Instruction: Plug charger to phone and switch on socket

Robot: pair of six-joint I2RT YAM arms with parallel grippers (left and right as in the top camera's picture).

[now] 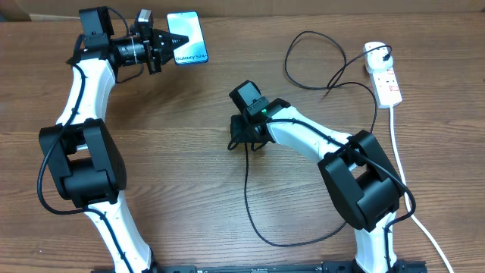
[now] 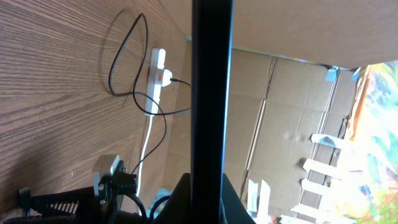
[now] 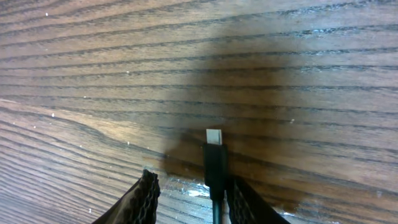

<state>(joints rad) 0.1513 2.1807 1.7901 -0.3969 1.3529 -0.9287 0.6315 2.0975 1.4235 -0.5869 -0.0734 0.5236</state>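
Observation:
The phone (image 1: 188,37), its light-blue screen lit and facing up, is at the back left, and my left gripper (image 1: 161,48) is shut on its near-left edge. In the left wrist view the phone (image 2: 211,93) shows edge-on as a dark vertical bar rising from the gripper (image 2: 210,198). The charger cable (image 1: 246,189) runs from the white socket (image 1: 383,72) in loops to mid-table. Its black plug tip (image 3: 214,163) lies on the wood between the fingers of my right gripper (image 3: 194,184). The tip touches the right finger, with a gap to the left one. The socket (image 2: 157,78) has a black plug in it.
The socket's thick white cord (image 1: 402,167) runs down the right side toward the front edge. A slack loop of black cable (image 1: 288,243) lies near the front, by the right arm's base. Cardboard (image 2: 292,112) stands behind the table's far edge.

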